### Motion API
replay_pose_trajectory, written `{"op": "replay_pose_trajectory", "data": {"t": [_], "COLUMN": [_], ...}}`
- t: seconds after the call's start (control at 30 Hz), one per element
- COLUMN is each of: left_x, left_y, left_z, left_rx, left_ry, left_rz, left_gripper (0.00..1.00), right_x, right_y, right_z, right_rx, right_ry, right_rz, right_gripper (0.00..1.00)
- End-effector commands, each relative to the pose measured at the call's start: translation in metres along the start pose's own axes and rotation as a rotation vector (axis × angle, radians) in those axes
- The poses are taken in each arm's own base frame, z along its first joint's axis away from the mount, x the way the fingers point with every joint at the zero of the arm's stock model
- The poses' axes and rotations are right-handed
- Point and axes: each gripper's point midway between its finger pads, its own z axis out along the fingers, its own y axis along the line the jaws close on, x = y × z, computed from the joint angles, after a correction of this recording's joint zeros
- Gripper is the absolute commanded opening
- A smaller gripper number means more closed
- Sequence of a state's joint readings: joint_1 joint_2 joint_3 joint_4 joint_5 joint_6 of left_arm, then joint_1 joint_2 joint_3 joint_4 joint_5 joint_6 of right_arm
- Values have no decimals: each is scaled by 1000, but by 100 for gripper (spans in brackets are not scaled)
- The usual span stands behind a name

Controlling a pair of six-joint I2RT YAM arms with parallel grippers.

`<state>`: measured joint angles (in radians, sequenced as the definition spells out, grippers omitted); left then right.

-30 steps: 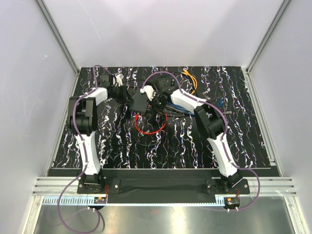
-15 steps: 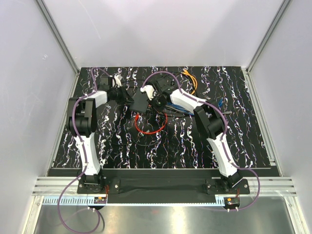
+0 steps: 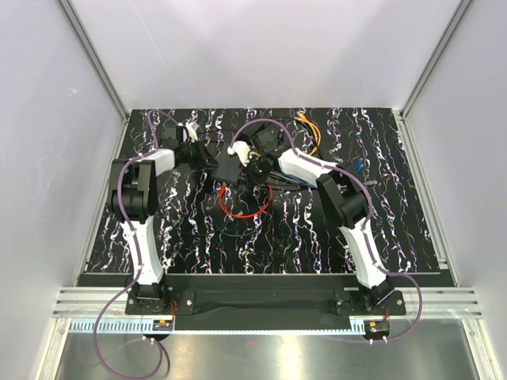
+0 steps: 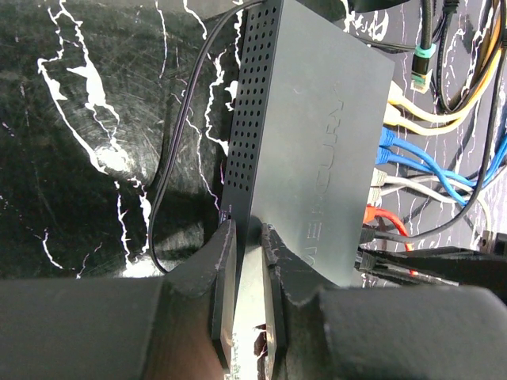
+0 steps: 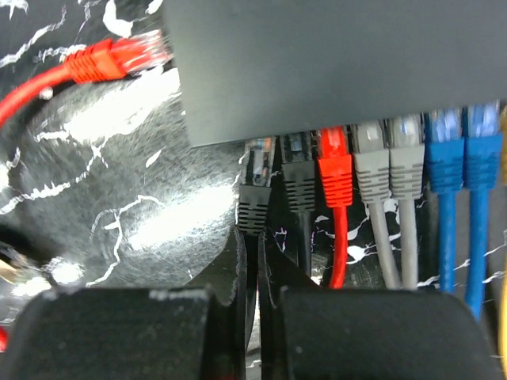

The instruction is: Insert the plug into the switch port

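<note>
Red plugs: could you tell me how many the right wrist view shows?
2. One red plug sits in the switch port row; the other lies loose on the mat left of it. Others may be hidden.

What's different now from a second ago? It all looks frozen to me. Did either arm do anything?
Barely anything. The right claw, clamped just behind the black plug, crept slightly toward the front, along the switch's edge. The left claw stayed pinched on the switch's edge. Nothing was grabbed or released, and the red cable loop lay where it was.
</note>
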<state>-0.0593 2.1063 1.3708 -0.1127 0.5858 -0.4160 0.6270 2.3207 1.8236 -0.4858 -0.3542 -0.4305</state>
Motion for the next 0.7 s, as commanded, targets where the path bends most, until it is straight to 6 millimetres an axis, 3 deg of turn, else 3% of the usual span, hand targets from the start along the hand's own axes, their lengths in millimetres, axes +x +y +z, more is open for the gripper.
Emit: {"op": "replay_pose_trajectory", "data": {"t": [0.0,0.33,0.67], "left_x": [95,95,101], "left_y": [-47,-46,-49], "left_z": [15,15,16], "left_rx": [107,101,114], "left_ry": [294,293,301], "left_rz": [-67,-71,-83], "left_gripper": [0,0,0], "right_x": [-65,-76,-70], "right_y": [30,2,7], "right_z": [8,7,23], "right_rx": [4,227,156], "right_ry": [-247,-290,-224], "right_rz": [-329,-503,-320], "right_gripper": [0,0,0]}}
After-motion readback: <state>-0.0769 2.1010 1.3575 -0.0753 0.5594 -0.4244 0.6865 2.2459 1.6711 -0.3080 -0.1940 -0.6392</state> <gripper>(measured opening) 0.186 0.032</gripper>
